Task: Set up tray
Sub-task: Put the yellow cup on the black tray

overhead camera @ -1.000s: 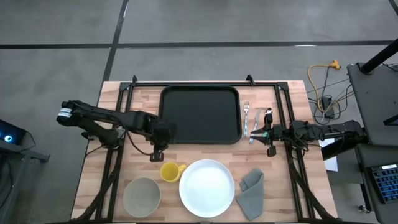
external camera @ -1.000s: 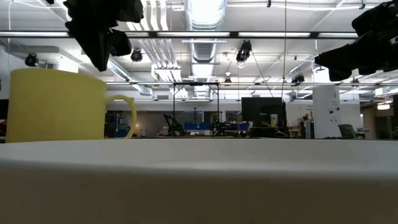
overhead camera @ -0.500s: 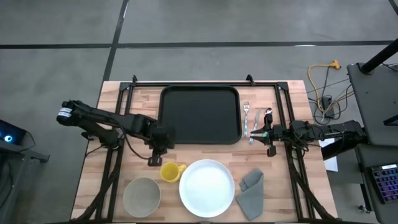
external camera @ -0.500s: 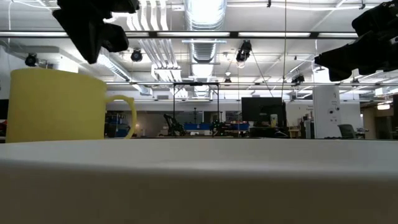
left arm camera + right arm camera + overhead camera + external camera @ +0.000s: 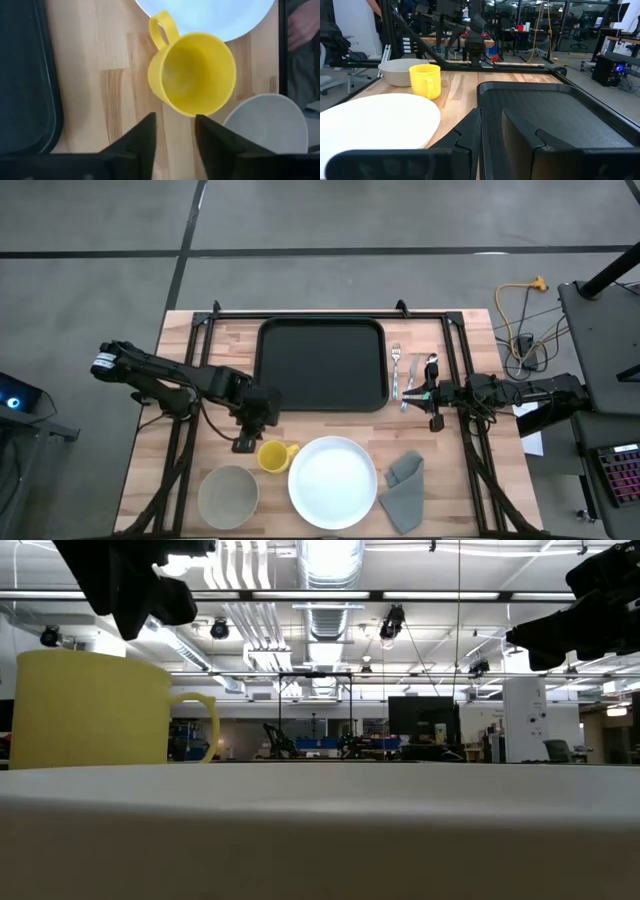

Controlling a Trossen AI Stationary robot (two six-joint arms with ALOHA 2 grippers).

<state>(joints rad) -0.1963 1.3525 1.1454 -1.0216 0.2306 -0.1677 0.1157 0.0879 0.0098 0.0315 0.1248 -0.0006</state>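
Tray (image 5: pixel 322 364), black and rimmed, lies flat at the back middle of the wooden table (image 5: pixel 180 370), with nothing on it, as it was a second ago.

What has changed is the left arm. Its gripper (image 5: pixel 243 443) has drawn back from the tray's near left corner toward the front of the table and now hangs just left of the yellow mug (image 5: pixel 275 456). In the left wrist view the left gripper (image 5: pixel 175 131) has its jaws spread with nothing between them, and the mug (image 5: pixel 192 72) sits upright just beyond the fingertips. In the low view the dark mass of that arm has moved further toward the picture's upper left corner, above the mug (image 5: pixel 95 708).

The right gripper (image 5: pixel 426 394) has not moved; it hovers beside the tray's right edge, over the fork (image 5: pixel 396 368) and the other cutlery lying there. Its jaws are slightly parted and hold nothing.

Along the front of the light plank table, from largest to smallest, stand the round white plate (image 5: pixel 332 481), the pale bowl (image 5: pixel 228 493) left of it, the grey folded cloth (image 5: pixel 404 488) to its right, and the mug between plate and bowl.

Beyond the table the floor is grey concrete; the low view shows a workshop hall with ceiling ducts and lights.
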